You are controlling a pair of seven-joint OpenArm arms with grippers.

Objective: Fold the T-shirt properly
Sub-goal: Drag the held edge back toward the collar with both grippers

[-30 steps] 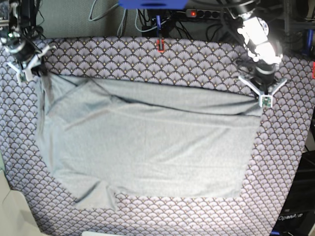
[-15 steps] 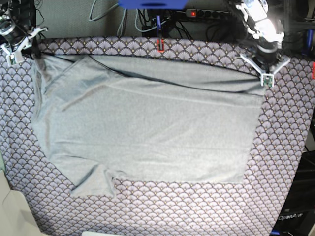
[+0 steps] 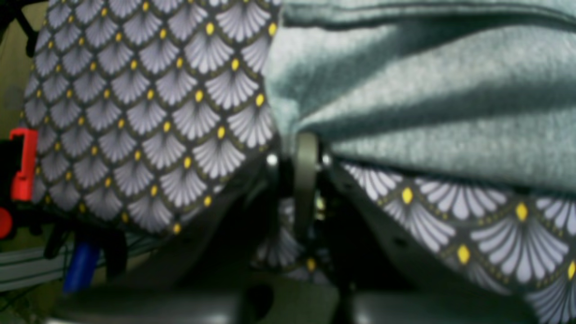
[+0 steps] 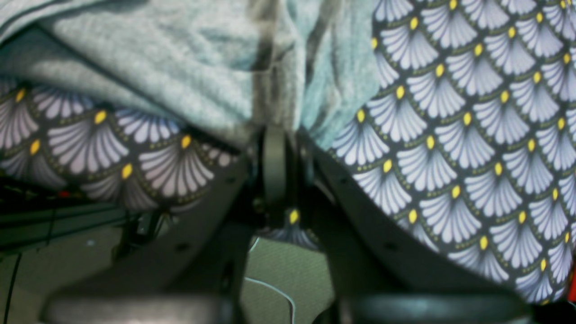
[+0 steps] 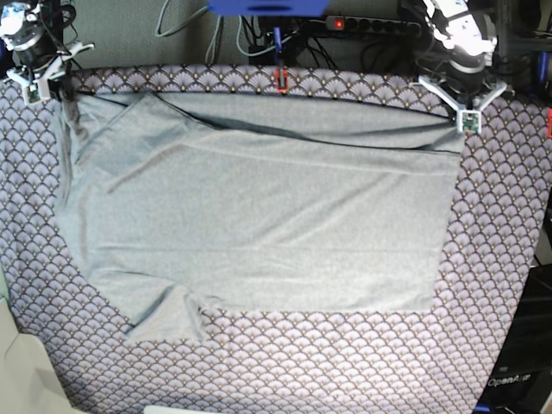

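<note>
At the near edge of the table, only the tablecloth (image 5: 285,371) is seen. It is covered with purple and white fan shapes, each with a small yellow dot, set in rows like fish scales.

A little farther in, the T-shirt (image 5: 259,216) is spread out flat on the cloth. It is a plain light grey shirt of soft, fuzzy knit with no picture on it. Its long side runs from left to right across the base view. One short sleeve (image 5: 164,317) sticks out toward the near left corner. The near edge is straight, and the right edge is straight too. A few soft wrinkles are seen on the left part, and a long fold line with a darker seam runs along the far side.

At the far edge, the two far corners of the shirt are gripped. The left gripper (image 5: 467,123), on the right of the base view, is clamped tight on the shirt's far right corner. In the left wrist view, grey cloth is pinched between the thin fingers (image 3: 306,180). The right gripper (image 5: 53,86) is squeezed tight on the far left corner, and the cloth is bunched there.

Behind the table, a red clip (image 5: 280,79) and dark cables are seen.
</note>
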